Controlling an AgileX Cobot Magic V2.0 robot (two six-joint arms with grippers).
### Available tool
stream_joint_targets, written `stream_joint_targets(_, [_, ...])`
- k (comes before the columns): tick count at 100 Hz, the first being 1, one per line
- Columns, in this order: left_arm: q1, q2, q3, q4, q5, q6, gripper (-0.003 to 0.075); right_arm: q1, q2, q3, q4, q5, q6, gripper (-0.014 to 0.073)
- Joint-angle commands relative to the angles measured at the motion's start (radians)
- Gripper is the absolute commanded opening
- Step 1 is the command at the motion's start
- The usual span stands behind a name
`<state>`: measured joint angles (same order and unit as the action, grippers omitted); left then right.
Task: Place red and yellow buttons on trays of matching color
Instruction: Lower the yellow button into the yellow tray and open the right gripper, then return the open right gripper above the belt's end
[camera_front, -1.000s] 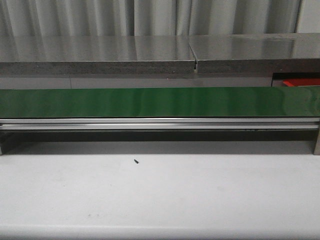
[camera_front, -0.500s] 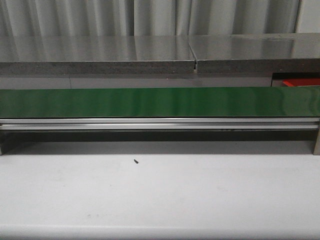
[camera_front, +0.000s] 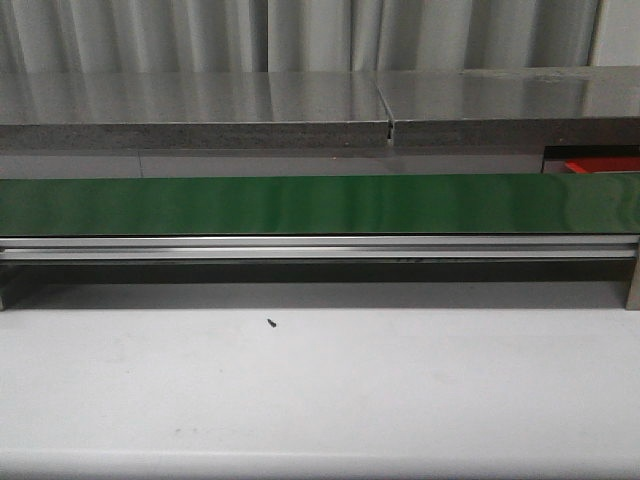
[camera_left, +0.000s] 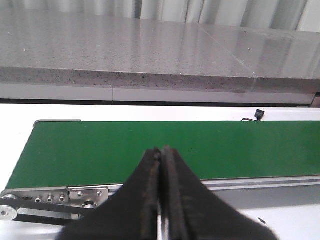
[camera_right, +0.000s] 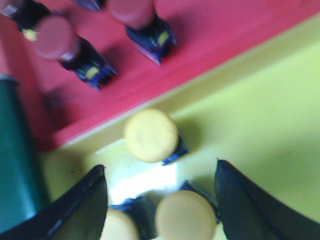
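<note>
In the right wrist view my right gripper (camera_right: 160, 167) is open and hangs over the yellow tray (camera_right: 265, 115). One yellow button (camera_right: 150, 135) lies just past the fingertips. Two more yellow buttons (camera_right: 185, 216) sit between the spread fingers, touching neither. Beside it is the red tray (camera_right: 210, 40), which holds red buttons (camera_right: 54, 37) on dark blue bases. My left gripper (camera_left: 161, 150) is shut on nothing above the near edge of the green belt (camera_left: 150, 150). No button lies on the belt. Neither gripper shows in the front view.
The green conveyor belt (camera_front: 320, 205) runs across the front view on an aluminium rail (camera_front: 320, 247). A grey stone ledge (camera_front: 200, 110) stands behind it. A red sliver (camera_front: 603, 165) shows at the far right. A small dark speck (camera_front: 272, 322) lies on the white table (camera_front: 320, 400).
</note>
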<state>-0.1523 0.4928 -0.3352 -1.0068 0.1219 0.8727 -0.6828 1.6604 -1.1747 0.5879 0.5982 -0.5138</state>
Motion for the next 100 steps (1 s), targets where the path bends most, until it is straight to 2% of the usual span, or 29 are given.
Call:
stream_joint_targets(1, [-0.007, 0.002, -0.028, -0.015, -0.045, -0.001, -0.0019, 0.044, -0.116, -0.026, 0.032, -0.033, -0.034, 0.0477])
stream_joint_targets(25, [-0.007, 0.002, -0.028, -0.015, -0.045, -0.001, -0.0019, 0.258, -0.324, 0.003, 0.032, -0.056, -0.101, 0.0477])
stream_joint_targets(50, [-0.007, 0.002, -0.028, -0.015, -0.045, -0.001, -0.0019, 0.503, -0.581, 0.189, 0.032, -0.124, -0.175, 0.0477])
stream_joint_targets(72, [-0.007, 0.002, -0.028, -0.015, -0.045, -0.001, -0.0019, 0.579, -0.838, 0.42, 0.032, -0.198, -0.177, 0.047])
stream_joint_targets(82, [-0.007, 0.002, -0.028, -0.015, -0.045, -0.001, -0.0019, 0.579, -0.972, 0.512, 0.027, -0.198, -0.178, 0.0409])
stream_joint_targets(100, [-0.007, 0.002, -0.028, -0.015, -0.045, -0.001, -0.0019, 0.579, -1.181, 0.635, 0.027, -0.179, -0.178, 0.0157])
